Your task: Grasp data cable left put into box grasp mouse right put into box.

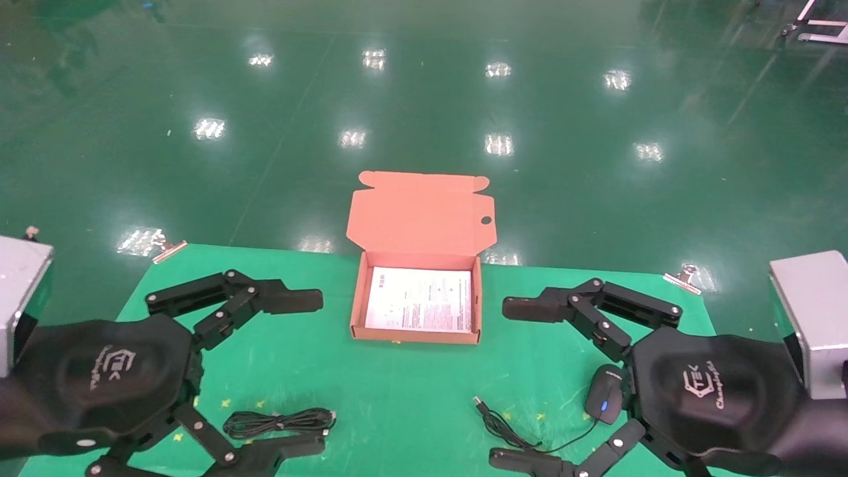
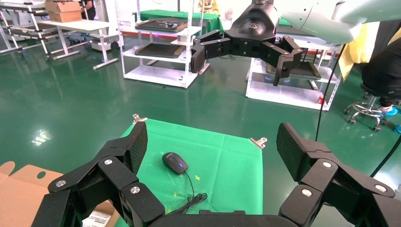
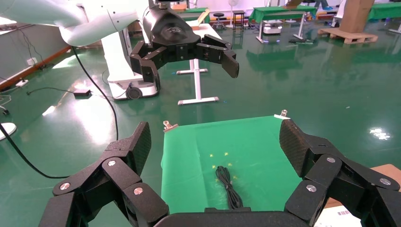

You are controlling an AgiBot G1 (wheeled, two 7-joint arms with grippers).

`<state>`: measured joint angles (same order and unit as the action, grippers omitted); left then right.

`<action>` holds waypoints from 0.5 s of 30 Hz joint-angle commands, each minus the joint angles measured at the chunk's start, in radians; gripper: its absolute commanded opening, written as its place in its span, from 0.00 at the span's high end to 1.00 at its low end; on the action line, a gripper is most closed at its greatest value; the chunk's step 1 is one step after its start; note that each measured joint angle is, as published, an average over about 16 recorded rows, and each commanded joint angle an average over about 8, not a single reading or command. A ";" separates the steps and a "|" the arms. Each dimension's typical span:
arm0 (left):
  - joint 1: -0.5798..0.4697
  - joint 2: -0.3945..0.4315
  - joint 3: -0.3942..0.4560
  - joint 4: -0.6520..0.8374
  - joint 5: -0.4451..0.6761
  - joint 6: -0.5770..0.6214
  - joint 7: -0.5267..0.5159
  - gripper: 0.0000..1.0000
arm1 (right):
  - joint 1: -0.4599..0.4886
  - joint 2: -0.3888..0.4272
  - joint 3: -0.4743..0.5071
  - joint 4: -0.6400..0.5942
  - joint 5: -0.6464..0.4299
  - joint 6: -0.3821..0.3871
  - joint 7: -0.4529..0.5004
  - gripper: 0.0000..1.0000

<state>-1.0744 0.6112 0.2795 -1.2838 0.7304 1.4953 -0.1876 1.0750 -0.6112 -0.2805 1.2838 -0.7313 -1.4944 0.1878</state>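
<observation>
The salmon-orange box (image 1: 415,336) stands open at the middle back of the green cloth, its lid (image 1: 421,212) folded back and a white printed sheet (image 1: 419,299) inside. The data cable (image 1: 278,422) lies bundled at the front left; it also shows in the right wrist view (image 3: 228,185). The black mouse (image 1: 604,394) lies at the front right with its cord (image 1: 503,424) trailing left; it also shows in the left wrist view (image 2: 174,163). My left gripper (image 1: 311,374) hovers open and empty over the cable. My right gripper (image 1: 509,383) hovers open and empty beside the mouse.
The green cloth (image 1: 411,384) is held by metal clips (image 1: 169,250) (image 1: 682,276) at its back corners. Grey blocks stand at the left (image 1: 23,291) and right (image 1: 811,318) edges. Shiny green floor lies beyond the table.
</observation>
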 commanded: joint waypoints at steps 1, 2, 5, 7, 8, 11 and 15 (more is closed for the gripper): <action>0.000 0.000 0.000 0.000 0.000 0.000 0.000 0.00 | 0.000 0.000 0.000 0.000 0.000 0.000 0.000 0.00; 0.000 0.000 0.000 0.000 0.000 0.000 0.000 0.00 | 0.000 0.000 0.000 0.000 0.000 0.000 0.000 0.00; 0.000 0.000 0.000 0.000 0.000 0.000 0.000 0.00 | 0.000 0.000 0.000 0.000 0.000 0.000 0.000 0.00; 0.000 0.000 0.000 0.000 0.000 0.000 0.000 0.00 | 0.000 0.000 0.000 0.000 0.000 0.000 0.000 0.00; 0.000 0.000 0.000 0.000 0.000 0.000 0.000 0.00 | 0.000 0.000 0.000 0.000 0.000 0.000 0.000 0.00; 0.000 0.000 0.000 0.000 0.000 0.000 0.000 0.00 | 0.000 0.000 0.000 0.000 0.000 0.000 0.000 0.00; 0.000 0.000 0.000 0.000 0.000 0.000 0.000 0.00 | 0.000 0.000 0.000 0.000 0.000 0.000 0.000 0.00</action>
<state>-1.0744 0.6112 0.2795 -1.2838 0.7304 1.4953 -0.1876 1.0750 -0.6112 -0.2805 1.2838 -0.7313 -1.4944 0.1878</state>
